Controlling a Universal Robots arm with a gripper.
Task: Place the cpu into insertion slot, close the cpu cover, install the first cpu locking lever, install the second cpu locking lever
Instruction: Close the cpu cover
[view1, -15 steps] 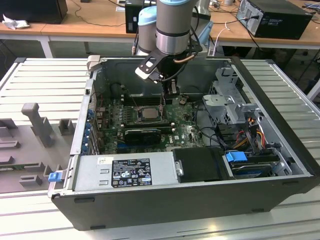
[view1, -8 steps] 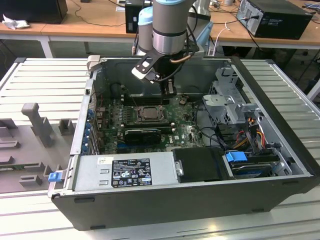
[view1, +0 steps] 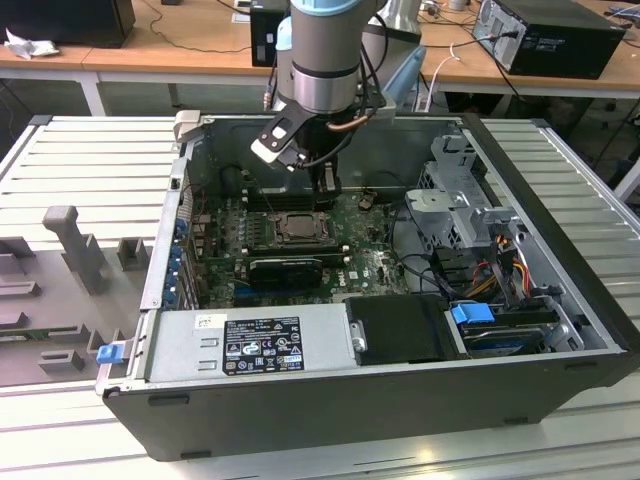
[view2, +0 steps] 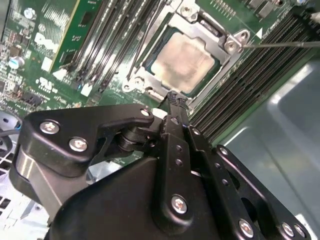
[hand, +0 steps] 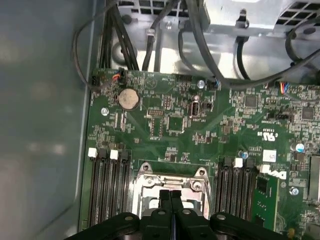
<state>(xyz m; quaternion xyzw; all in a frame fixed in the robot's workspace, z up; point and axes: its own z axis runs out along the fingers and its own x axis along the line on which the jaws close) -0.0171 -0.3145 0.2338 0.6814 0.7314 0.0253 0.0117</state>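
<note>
Fingers (view2: 171, 117) pressed together, the gripper (view2: 175, 96) is hovering just beside the cpu cover (view2: 141, 75) lying shut over the cpu (view2: 184, 55), so lever locking is probably underway, calling for steady downward pressure.

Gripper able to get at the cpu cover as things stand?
Probably yes. The gripper, shut, hangs just above the edge of the cpu cover with nothing between them; the memory slots flank it on either side but leave that way free.

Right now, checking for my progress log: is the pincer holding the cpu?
No, in the second wrist view the cpu lies framed by the cpu cover, and the shut pincer grips nothing.
</note>
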